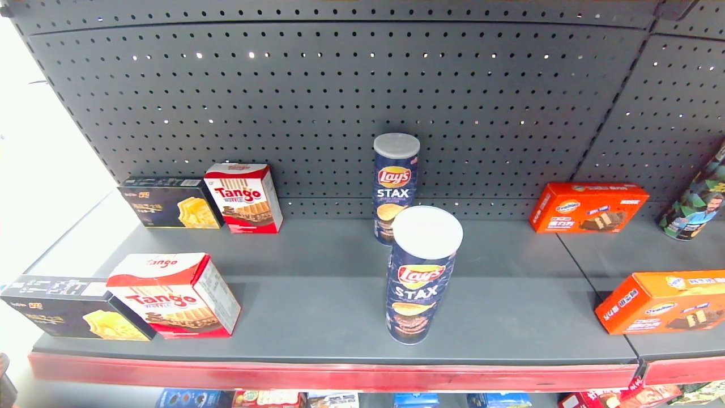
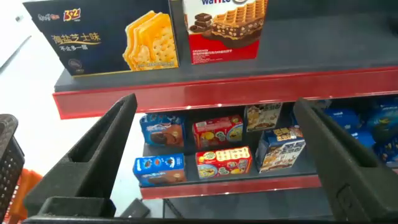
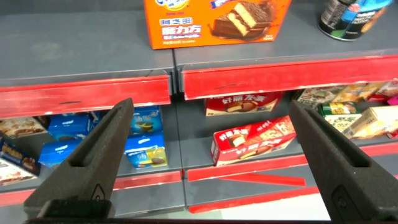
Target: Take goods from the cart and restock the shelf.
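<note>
Here, a dark grey shelf (image 1: 317, 283) with a red front lip carries snack goods. A tall chip canister (image 1: 422, 283) stands upright near the middle, close to the front edge. Just behind it, a second canister (image 1: 395, 181) stands against the perforated back panel. Wafer boxes (image 1: 175, 297) and cracker boxes (image 1: 68, 306) sit to the left, and orange cake boxes (image 1: 662, 300) sit to the right.

The left gripper (image 2: 214, 102) and the right gripper (image 3: 211, 104) both hang below the shelf's front lip. Their jaws are spread wide and hold nothing. A dark mesh edge (image 2: 7, 162) beside the left gripper may be the cart.

A canister like these is probably light. Its card wall is stiff, but it would dent under a hard squeeze, and the chips inside break easily. The glossy wall looks slippery, and the tall, narrow shape would tip readily. The best hold is likely across the middle of the body, below the plastic lid, with moderate pressure.
</note>
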`<state>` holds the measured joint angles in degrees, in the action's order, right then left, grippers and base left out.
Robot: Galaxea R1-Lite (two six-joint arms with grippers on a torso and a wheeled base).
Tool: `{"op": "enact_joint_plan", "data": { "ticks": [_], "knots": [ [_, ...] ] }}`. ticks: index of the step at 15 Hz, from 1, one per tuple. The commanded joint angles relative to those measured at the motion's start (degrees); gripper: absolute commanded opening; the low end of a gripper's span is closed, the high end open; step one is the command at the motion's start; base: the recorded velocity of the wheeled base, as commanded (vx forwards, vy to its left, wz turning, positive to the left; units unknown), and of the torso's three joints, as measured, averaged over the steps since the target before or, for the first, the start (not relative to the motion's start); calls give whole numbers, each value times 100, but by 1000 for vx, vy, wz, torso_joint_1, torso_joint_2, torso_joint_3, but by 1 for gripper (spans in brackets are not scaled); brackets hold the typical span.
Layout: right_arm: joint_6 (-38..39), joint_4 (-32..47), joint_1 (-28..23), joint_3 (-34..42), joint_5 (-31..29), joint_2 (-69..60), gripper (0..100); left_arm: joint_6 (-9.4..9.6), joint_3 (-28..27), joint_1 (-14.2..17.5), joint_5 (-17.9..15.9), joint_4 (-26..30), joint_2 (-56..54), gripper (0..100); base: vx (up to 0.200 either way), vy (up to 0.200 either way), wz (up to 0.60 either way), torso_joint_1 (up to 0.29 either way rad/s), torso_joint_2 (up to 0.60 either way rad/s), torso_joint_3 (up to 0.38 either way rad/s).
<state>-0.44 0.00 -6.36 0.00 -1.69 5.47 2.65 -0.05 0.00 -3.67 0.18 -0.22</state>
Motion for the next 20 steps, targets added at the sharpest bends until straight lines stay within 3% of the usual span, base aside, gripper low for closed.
{"op": "enact_joint_plan", "data": {
  "ticks": [1, 3, 4, 6, 7, 10, 11, 20],
  "knots": [
    [0, 0, 12, 0, 11, 6, 100, 8, 5, 0, -2, -1, 22, 100, 0, 0, 0, 0, 0, 0],
    [-26, -70, 469, -202, 64, 279, 100, -10, -4, -9, -2, -1, 22, 100, 0, 0, 0, 0, 0, 0],
    [88, -176, 505, -1591, 2, 1290, 100, -18, -4, -9, 7, -1, 22, 100, 0, 0, 0, 0, 0, 0],
    [510, -141, 592, -3146, 161, 3039, 100, -18, 5, -9, 7, -1, 22, 100, 0, 0, 0, 0, 0, 0],
    [114, -158, 1085, -3270, 574, 3513, 100, -18, -4, -9, 7, -1, 22, 100, 0, 0, 0, 0, 0, 0],
    [-229, -580, 2210, -2962, 635, 4410, 100, -27, -4, -18, 7, -1, 22, 100, 0, 0, 0, 0, 0, 0],
    [-237, -1090, 2596, -2751, 626, 4946, 100, -27, -4, -18, 7, -1, 22, 100, 0, 0, 0, 0, 0, 0],
    [-369, -1696, 3994, -3252, 662, 6897, 100, -45, -4, -18, 7, 8, 22, 100, 0, 0, 0, 0, 0, 0]
  ]
}}
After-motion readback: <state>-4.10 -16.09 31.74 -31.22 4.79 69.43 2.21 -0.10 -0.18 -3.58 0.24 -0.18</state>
